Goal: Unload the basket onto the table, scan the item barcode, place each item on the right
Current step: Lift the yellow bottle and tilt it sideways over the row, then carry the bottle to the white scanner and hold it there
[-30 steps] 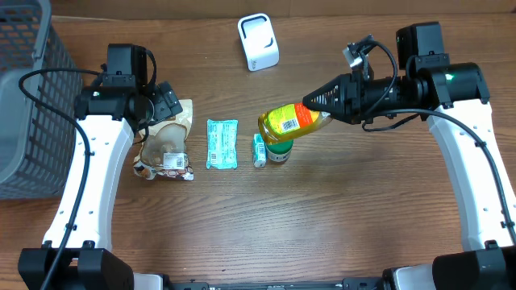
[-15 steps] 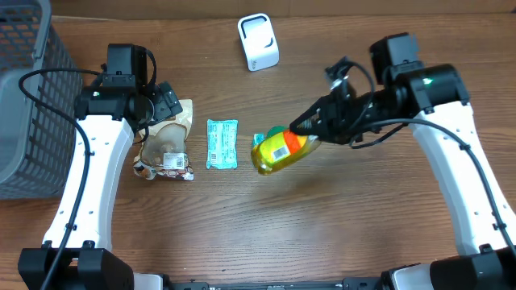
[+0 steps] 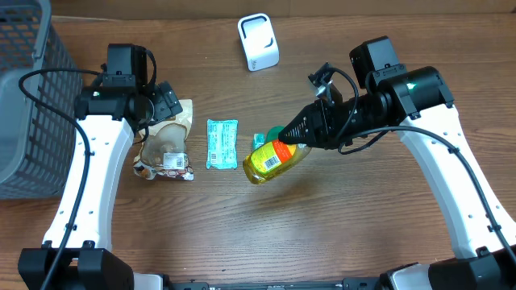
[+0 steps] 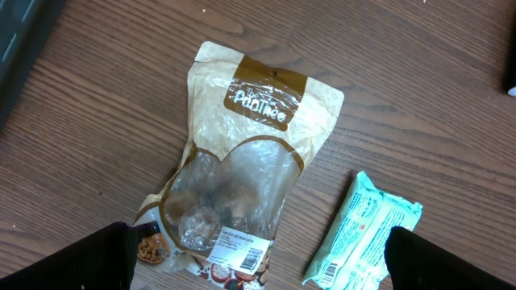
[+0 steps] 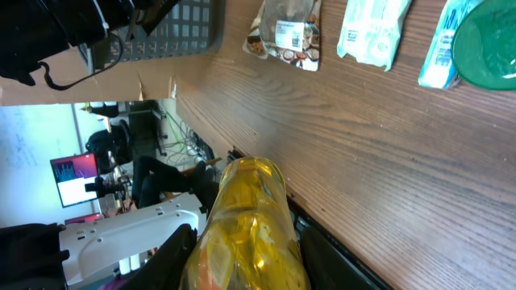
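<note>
So, overhead first — the right claw [image 3: 292, 142] is clamped on the neck end of the yellow bottle [image 3: 272, 159]. The bottle hangs tilted over the middle of the counter [image 3: 339, 234] with its label facing up, just right of the teal packet [image 3: 222, 143]. The white scanner [image 3: 258, 42] sits well apart at the far edge. The left claw [image 3: 164, 100] hovers over the brown pouch [image 3: 165, 147], near the wire basket [image 3: 24, 97].

Left wrist view: we see its fingers [image 4: 72, 258] spread wide with nothing between them, pouch and packet lying flat below.

Right wrist view — the bottle fills the bottom, squeezed between both fingers [image 5: 171, 259], with a green lid [image 5: 488, 44] on the counter beyond.
</note>
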`<state>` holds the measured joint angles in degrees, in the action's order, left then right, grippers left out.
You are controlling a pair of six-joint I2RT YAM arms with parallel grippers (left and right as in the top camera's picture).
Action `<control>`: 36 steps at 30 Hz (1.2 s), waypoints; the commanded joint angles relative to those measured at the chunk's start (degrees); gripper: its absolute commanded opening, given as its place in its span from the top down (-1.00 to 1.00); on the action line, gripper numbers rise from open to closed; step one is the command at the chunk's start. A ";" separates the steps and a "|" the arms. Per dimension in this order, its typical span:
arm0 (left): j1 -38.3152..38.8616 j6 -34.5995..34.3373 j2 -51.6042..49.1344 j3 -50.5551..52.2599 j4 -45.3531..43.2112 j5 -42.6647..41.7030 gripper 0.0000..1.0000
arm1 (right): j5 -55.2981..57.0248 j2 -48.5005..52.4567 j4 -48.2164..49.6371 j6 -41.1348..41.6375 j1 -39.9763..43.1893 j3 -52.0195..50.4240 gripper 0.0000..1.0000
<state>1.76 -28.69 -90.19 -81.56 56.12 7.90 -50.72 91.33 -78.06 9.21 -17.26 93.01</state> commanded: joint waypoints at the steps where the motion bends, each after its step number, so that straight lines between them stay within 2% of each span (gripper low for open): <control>1: -0.20 0.39 -0.15 -0.55 0.00 -0.46 -0.99 | -1.36 -0.74 1.33 -0.24 -0.04 1.51 0.57; 7: -0.20 0.39 -0.15 -0.55 0.00 -0.46 -0.99 | 2.23 -0.72 2.14 -0.24 -0.04 1.51 0.57; 12: -0.20 0.39 -0.15 -0.55 0.00 -0.46 -0.99 | 11.41 -0.72 2.82 0.26 -0.04 1.44 0.57; 18: -0.20 0.39 -0.15 -0.55 0.00 -0.46 -0.99 | 21.40 -0.72 5.51 4.55 -0.04 1.44 0.57; 25: -0.20 0.39 -0.15 -0.55 0.00 -0.46 -0.99 | 31.95 -0.70 9.94 4.52 -0.04 1.44 0.58; 29: -0.20 0.39 -0.15 -0.55 0.00 -0.46 -0.99 | 34.21 -0.72 13.64 4.48 0.00 1.44 0.49; 31: -0.20 0.39 -0.15 -0.55 0.00 -0.46 -0.99 | 34.14 -0.72 16.72 4.55 0.35 1.46 0.52; 36: -0.20 0.39 -0.15 -0.55 0.00 -0.46 -0.99 | 34.18 -0.72 29.07 7.58 0.61 1.53 0.82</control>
<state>1.76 -28.69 -90.19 -81.56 56.12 7.88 -17.15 91.33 -53.06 14.28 -16.95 92.99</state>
